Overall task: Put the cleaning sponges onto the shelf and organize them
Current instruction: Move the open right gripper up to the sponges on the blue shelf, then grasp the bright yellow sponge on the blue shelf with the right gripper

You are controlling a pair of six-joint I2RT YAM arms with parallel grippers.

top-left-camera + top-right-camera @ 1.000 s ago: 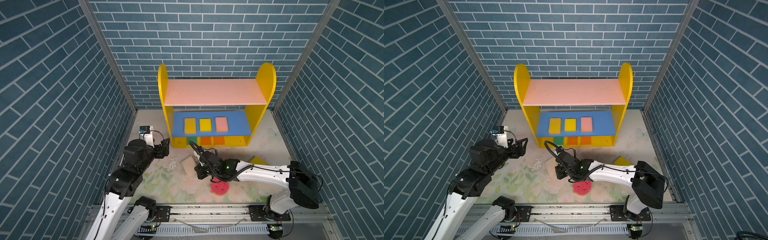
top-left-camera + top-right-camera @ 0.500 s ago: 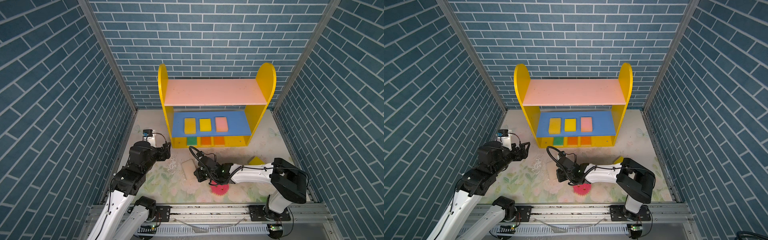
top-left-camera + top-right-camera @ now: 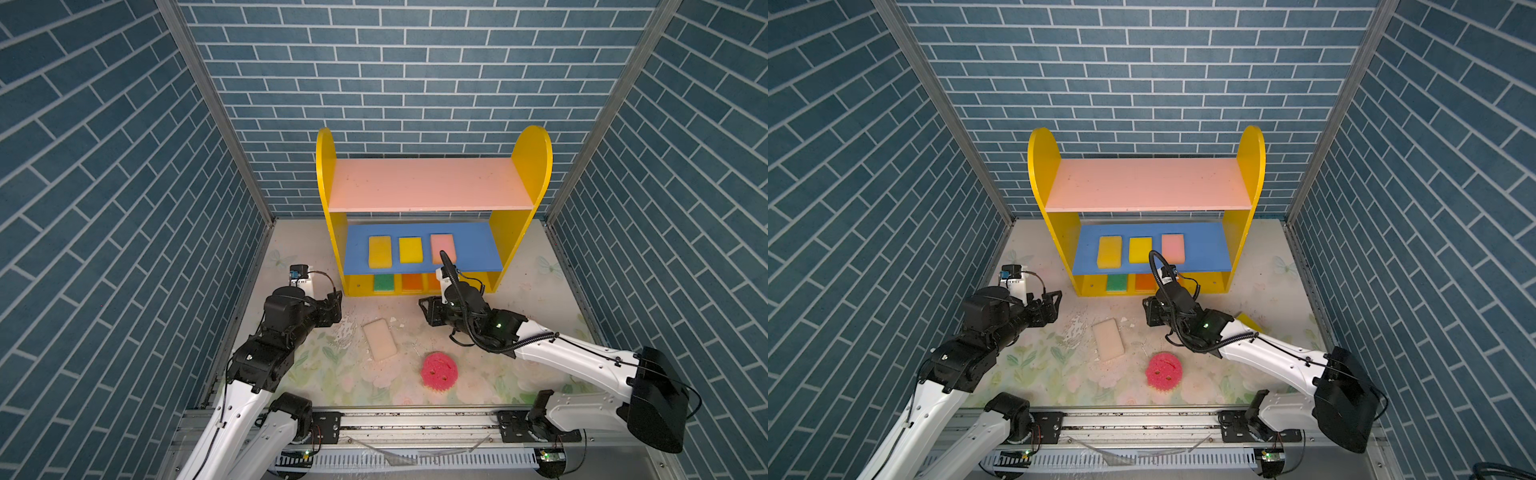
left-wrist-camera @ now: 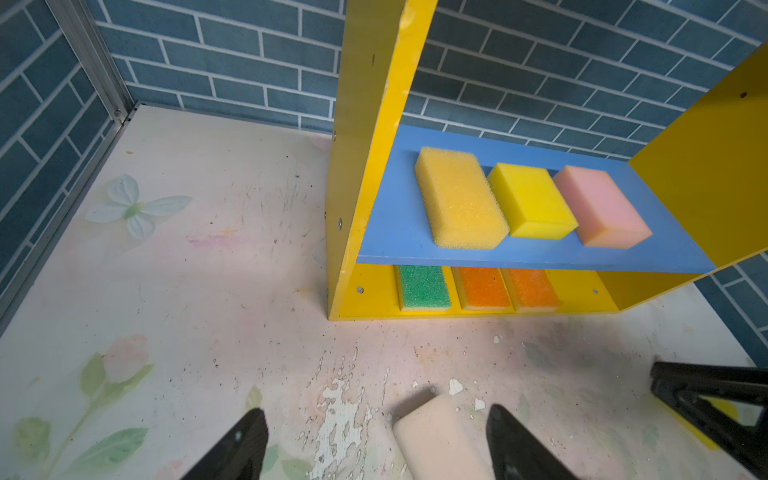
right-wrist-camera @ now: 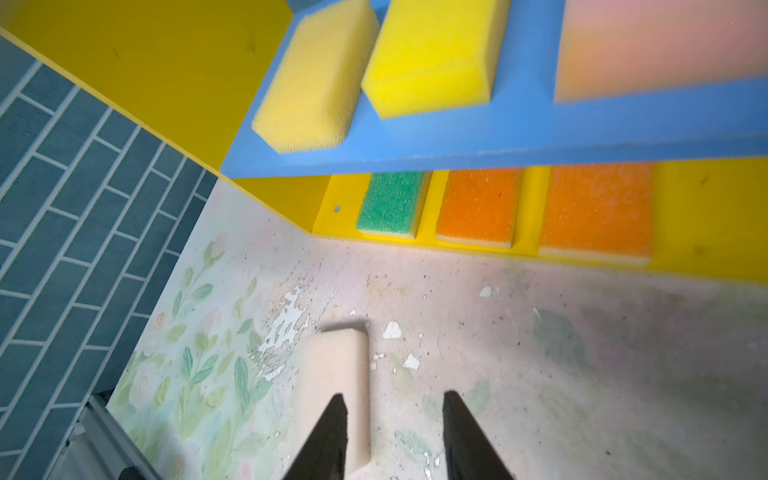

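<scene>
3 blue brick-patterned walls (image 3: pixel 415 62) enclose a worn, pale floral tabletop (image 3: pixel 548 291) with aluminium corner posts (image 3: pixel 216 108).

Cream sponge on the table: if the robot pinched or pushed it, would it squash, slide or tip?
The cream sponge looks like soft foam with rounded edges, so it would probably squash under a pinch and feel light. It lies flat on its broad face on the table, so a push would likely slide it rather than tip or roll it.

Robot test cell, blue brick-print walls (image 3: pixel 415 62), aluminium base rail (image 3: pixel 415 424), floral tabletop (image 3: pixel 332 374).
</scene>
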